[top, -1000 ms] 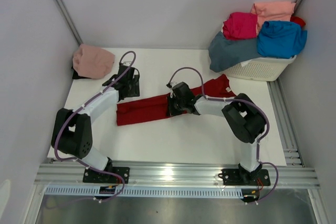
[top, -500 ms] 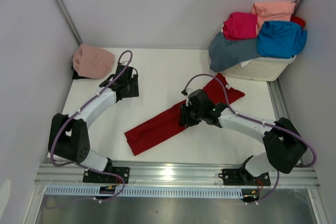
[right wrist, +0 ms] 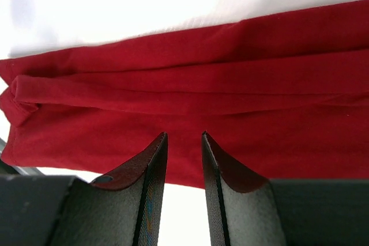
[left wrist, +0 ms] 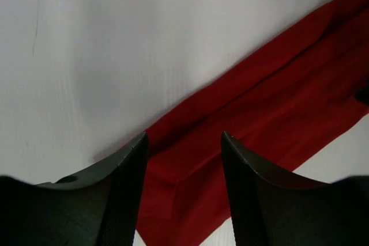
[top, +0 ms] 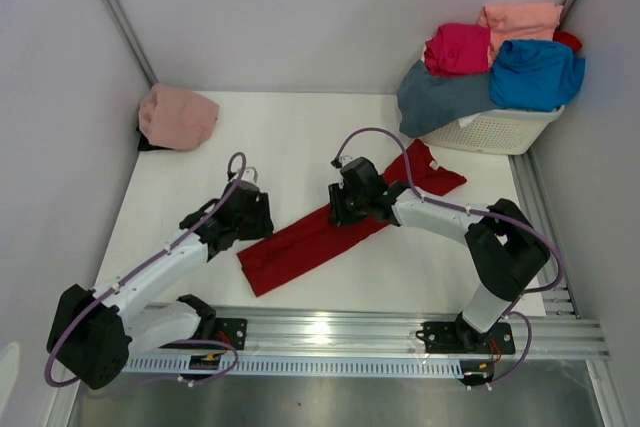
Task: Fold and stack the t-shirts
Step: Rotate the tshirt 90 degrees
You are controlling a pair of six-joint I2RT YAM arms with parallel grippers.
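The dark red t-shirt (top: 330, 229), folded into a long strip, lies diagonally across the white table (top: 290, 137). My left gripper (top: 252, 215) hovers at the strip's near-left end. In the left wrist view its fingers (left wrist: 128, 188) stand apart over the red cloth (left wrist: 271, 96), holding nothing. My right gripper (top: 345, 205) is over the middle of the strip. The right wrist view shows its jaws a little apart, tips just above the cloth (right wrist: 230, 84), with nothing between them. A dusty pink t-shirt (top: 178, 115) lies at the back left.
A white lattice basket (top: 498, 130) stands at the back right, piled with magenta (top: 458, 47), salmon (top: 520, 19), bright blue (top: 537, 74) and slate grey-blue (top: 440, 97) t-shirts. Grey walls close in left, back and right. A metal rail (top: 330, 332) runs along the near edge.
The red strip swung from nearly level to diagonal, its left end nearer the rail. The right gripper let go of it. The left arm came from the back left to the strip's near end.
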